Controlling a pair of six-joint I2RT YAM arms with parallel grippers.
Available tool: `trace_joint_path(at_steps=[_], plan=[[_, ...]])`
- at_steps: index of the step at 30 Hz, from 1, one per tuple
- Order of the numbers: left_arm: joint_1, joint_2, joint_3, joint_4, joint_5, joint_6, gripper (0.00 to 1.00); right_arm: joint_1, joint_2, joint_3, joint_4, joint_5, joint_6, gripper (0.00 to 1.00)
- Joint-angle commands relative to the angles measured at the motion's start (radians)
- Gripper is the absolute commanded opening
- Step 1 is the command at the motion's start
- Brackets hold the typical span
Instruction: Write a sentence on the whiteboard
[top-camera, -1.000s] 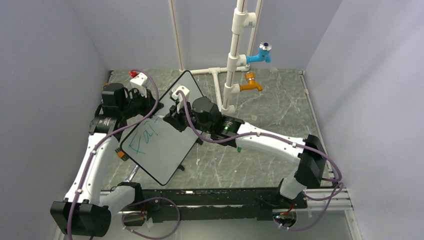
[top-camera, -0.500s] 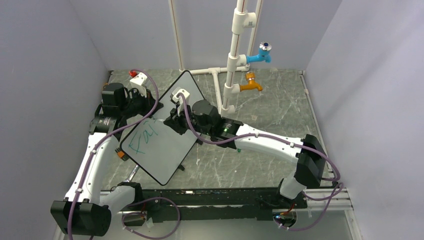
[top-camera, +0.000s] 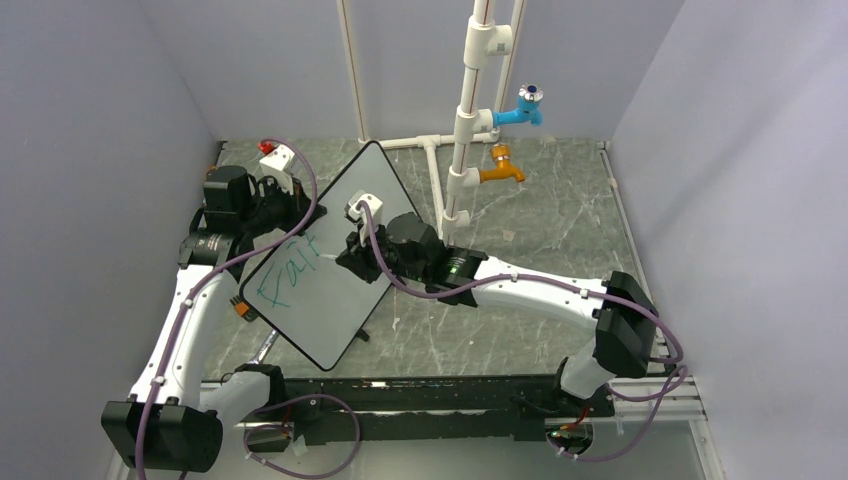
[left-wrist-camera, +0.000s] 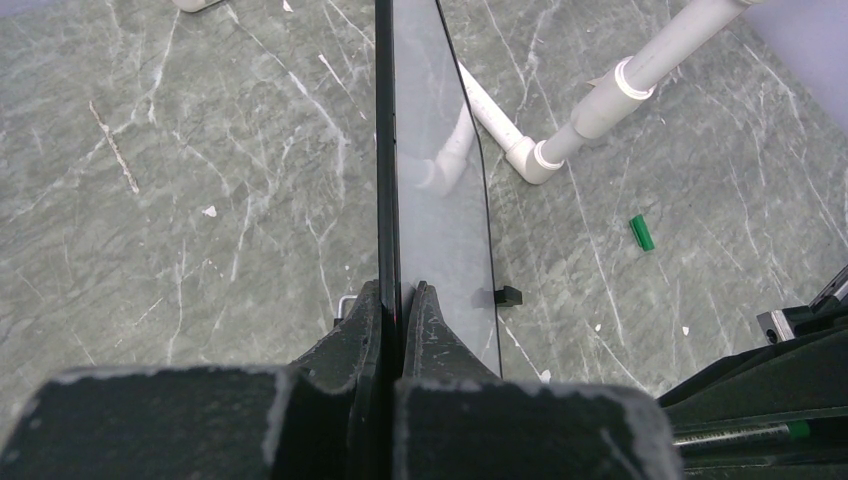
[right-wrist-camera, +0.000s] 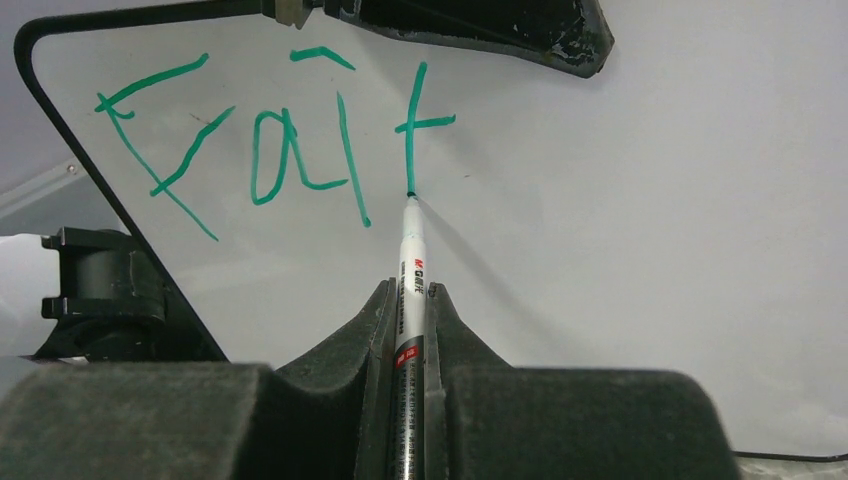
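The whiteboard (top-camera: 330, 300) is held tilted above the table, its black rim edge-on in the left wrist view (left-wrist-camera: 385, 150). My left gripper (top-camera: 262, 195) (left-wrist-camera: 400, 300) is shut on its edge. The sentence (top-camera: 285, 272) reads "Fait" in green in the right wrist view (right-wrist-camera: 270, 150). My right gripper (top-camera: 352, 250) (right-wrist-camera: 408, 300) is shut on a white marker (right-wrist-camera: 410, 290). The marker tip (right-wrist-camera: 410, 197) touches the board at the foot of the "t".
White pipes (top-camera: 465, 110) with a blue tap (top-camera: 522, 108) and an orange tap (top-camera: 500, 168) stand at the back. A green cap (left-wrist-camera: 641, 232) lies on the marble table (top-camera: 540, 220). Grey walls close in both sides.
The right gripper moved down and slightly toward me over the board, and a "t" now follows "Fai". The left arm and the board stayed still.
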Motion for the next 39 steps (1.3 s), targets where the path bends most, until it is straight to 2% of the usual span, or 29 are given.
trace_joint_path(at_steps=[1, 10, 29, 39], plan=[[-0.016, 0.009, -0.049, -0.070, -0.057, 0.130, 0.00, 0.000, -0.003, -0.007, -0.009, 0.077, -0.025, 0.00], [-0.016, 0.007, -0.051, -0.069, -0.057, 0.130, 0.00, -0.001, 0.015, 0.076, -0.039, 0.130, -0.109, 0.00], [-0.016, 0.009, -0.049, -0.072, -0.058, 0.129, 0.00, -0.001, -0.050, 0.126, -0.045, 0.103, -0.112, 0.00], [-0.016, 0.004, -0.049, -0.070, -0.057, 0.129, 0.00, -0.001, -0.001, 0.198, -0.039, 0.124, -0.126, 0.00]])
